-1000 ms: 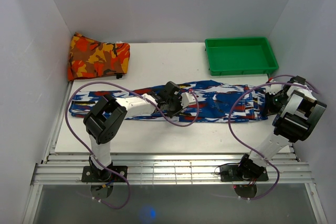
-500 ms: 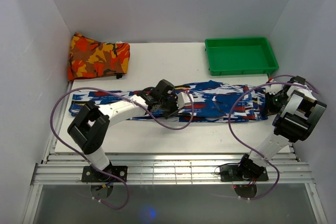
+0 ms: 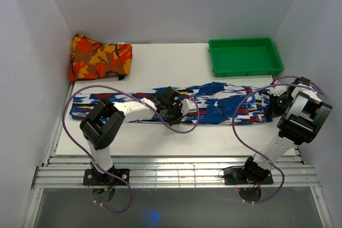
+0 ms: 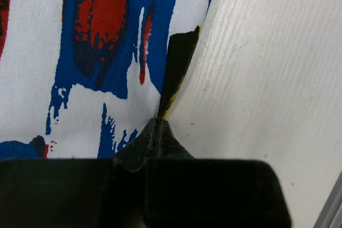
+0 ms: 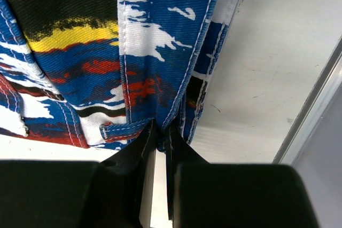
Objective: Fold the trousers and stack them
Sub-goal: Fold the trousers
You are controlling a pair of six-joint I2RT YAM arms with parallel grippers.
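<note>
Stretching across the table (image 3: 165,62) from its left edge almost to its right edge, the trousers (image 3: 224,102) lie flat. Their long axis runs left to right, parallel to the near edge, and the leg ends point left. They sit roughly midway between the near and far edges.

The left pincer (image 4: 158,124) sits at about mid-length on the garment's near long edge. Its fingers are together on a small raised pleat of black and yellow fabric, with bare table just beside it. The cloth spreads away from this pincer toward the far edge and to both sides.

The right pincer (image 5: 159,129) is clamped on the waist end near the table's right edge, gripping the stitched band beside a belt loop. The whole length of the trousers lies to its left. That probably makes the right arm the nearer one for carrying the waist over toward the legs.

The fabric is a woven print of streaked blue, white and black with red and yellow patches. It looks soft, thin and likely to sag when lifted.
</note>
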